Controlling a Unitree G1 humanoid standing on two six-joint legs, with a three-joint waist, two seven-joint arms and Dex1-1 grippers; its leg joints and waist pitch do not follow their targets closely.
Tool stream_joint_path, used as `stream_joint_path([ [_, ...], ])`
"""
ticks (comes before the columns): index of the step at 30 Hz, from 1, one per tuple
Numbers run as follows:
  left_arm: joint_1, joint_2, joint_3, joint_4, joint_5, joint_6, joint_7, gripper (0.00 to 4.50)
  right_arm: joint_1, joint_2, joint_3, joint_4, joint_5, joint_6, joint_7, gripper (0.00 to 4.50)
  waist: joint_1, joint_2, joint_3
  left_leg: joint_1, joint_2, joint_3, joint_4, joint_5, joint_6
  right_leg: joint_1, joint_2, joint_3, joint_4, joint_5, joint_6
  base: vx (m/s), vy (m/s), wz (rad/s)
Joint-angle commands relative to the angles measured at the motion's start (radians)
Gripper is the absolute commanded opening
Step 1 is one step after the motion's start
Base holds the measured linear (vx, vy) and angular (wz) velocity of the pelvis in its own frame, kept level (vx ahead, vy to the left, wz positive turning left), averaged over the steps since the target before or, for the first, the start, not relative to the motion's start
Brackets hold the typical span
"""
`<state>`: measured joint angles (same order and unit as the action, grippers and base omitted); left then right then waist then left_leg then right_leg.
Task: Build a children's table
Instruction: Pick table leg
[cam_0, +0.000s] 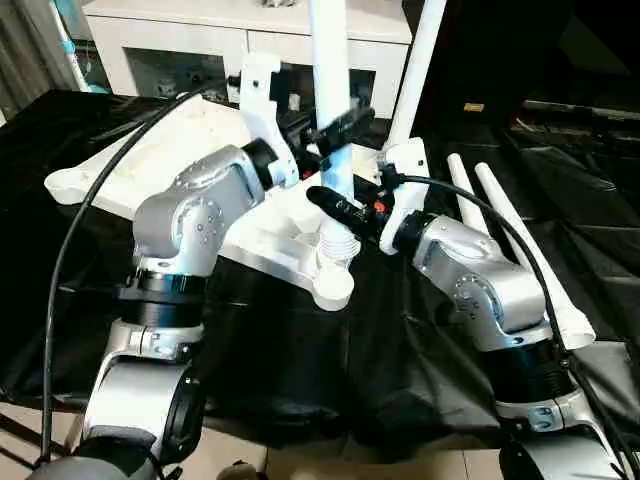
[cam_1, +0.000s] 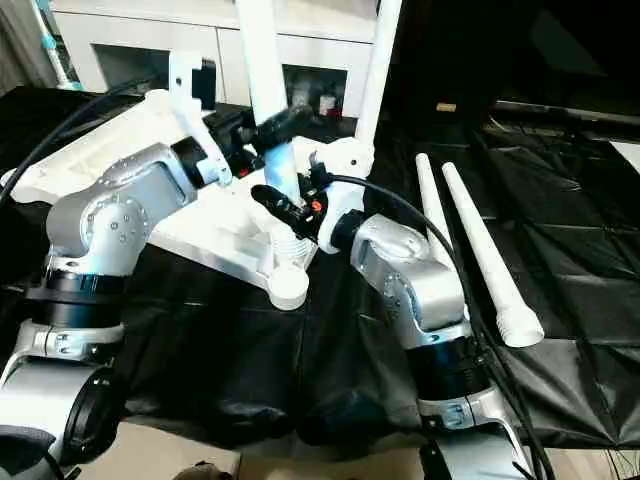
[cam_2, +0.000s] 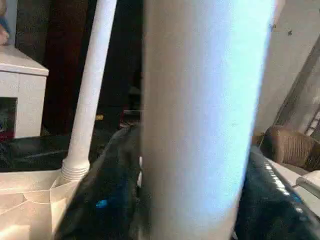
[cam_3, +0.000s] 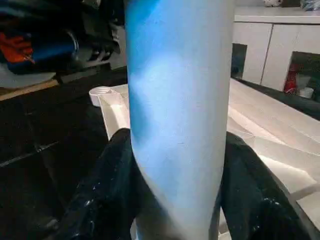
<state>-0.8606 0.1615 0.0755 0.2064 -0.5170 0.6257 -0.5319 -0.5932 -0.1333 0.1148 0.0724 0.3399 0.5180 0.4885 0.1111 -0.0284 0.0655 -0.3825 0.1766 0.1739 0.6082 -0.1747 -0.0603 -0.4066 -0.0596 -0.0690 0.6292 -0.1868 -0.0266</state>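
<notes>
Cut off: the upright leg (cam_0: 330, 90) in both grippers runs out past the top of the head views; the second standing leg (cam_0: 418, 70) does too.
Hidden: the tabletop (cam_0: 150, 160) is partly covered by the left forearm; part of the gripped leg above its foot sits behind the right gripper's fingers.
Hard to make out: the cabinet (cam_0: 200, 45) contents behind its glass doors.
Shapes and materials: smooth white plastic tubes, tapered, with ribbed threaded ends; tabletop upside down, ribbed underside up, round sockets at the corners; wrinkled glossy black cloth (cam_0: 300, 350) over the big table.
Table's place: tabletop lies on the black cloth in front of the robot, near corner toward the camera; one leg stands at a far corner, one stands at the near corner, two loose legs (cam_1: 470, 250) lie side by side on the cloth to the robot's right.
Left gripper (cam_0: 335, 128): fingers half apart, clamped around the near upright leg higher up.
Right gripper (cam_0: 340, 210): fingers half apart, clamped around the same leg just above the socket.
</notes>
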Motion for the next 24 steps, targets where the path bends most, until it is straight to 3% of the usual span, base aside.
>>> stream_joint_path([
  [1, -0.015, 0.017, 0.008, -0.02, 0.009, -0.006, 0.0, 2.16, 0.007, -0.005, -0.018, -0.031, -0.011, -0.013, -0.008, 1.86, -0.001, 0.018, -0.083, 0.018, 0.048, -0.02, -0.067, -0.125, -0.015, 0.067, -0.082, 0.055, -0.06, -0.027, -0.194, 0.0, 0.0, 0.0],
  [4, -0.011, 0.03, -0.005, -0.029, 0.015, -0.005, -0.011, 1.91, 0.008, -0.01, -0.011, -0.034, -0.018, -0.02, -0.004, 1.86, -0.001, 0.018, -0.084, 0.019, 0.048, -0.02, -0.067, -0.121, -0.016, 0.067, -0.082, 0.054, -0.058, -0.017, -0.194, 0.0, 0.0, 0.0],
  [10, 0.003, 0.044, -0.026, -0.071, 0.003, 0.016, -0.049, 1.84, 0.01, -0.02, 0.002, -0.042, -0.016, -0.024, 0.02, 1.86, -0.002, 0.015, -0.082, 0.019, 0.049, -0.019, -0.068, -0.126, -0.016, 0.066, -0.082, 0.055, -0.059, -0.031, -0.193, 0.0, 0.0, 0.0],
  [11, 0.005, 0.045, -0.027, -0.074, 0.002, 0.017, -0.051, 1.84, 0.011, -0.02, 0.002, -0.042, -0.015, -0.023, 0.019, 2.42, -0.002, 0.014, -0.082, 0.019, 0.047, -0.018, -0.067, -0.128, -0.015, 0.066, -0.083, 0.056, -0.061, -0.038, -0.191, 0.0, 0.0, 0.0],
  [17, 0.009, 0.075, -0.054, -0.1, -0.011, 0.037, -0.117, 1.84, -0.004, -0.043, -0.006, -0.037, 0.007, 0.013, 0.066, 3.02, -0.002, 0.012, -0.081, 0.019, 0.048, -0.018, -0.068, -0.126, -0.013, 0.066, -0.082, 0.056, -0.06, -0.056, -0.183, 0.0, 0.0, 0.0],
  [24, 0.014, 0.114, -0.088, -0.132, -0.029, 0.061, -0.204, 1.84, -0.02, -0.124, -0.015, -0.057, 0.088, 0.119, 0.199, 3.04, 0.001, 0.01, -0.081, 0.018, 0.048, -0.017, -0.066, -0.124, -0.001, 0.067, -0.083, 0.056, -0.062, -0.064, -0.191, 0.0, 0.0, 0.0],
])
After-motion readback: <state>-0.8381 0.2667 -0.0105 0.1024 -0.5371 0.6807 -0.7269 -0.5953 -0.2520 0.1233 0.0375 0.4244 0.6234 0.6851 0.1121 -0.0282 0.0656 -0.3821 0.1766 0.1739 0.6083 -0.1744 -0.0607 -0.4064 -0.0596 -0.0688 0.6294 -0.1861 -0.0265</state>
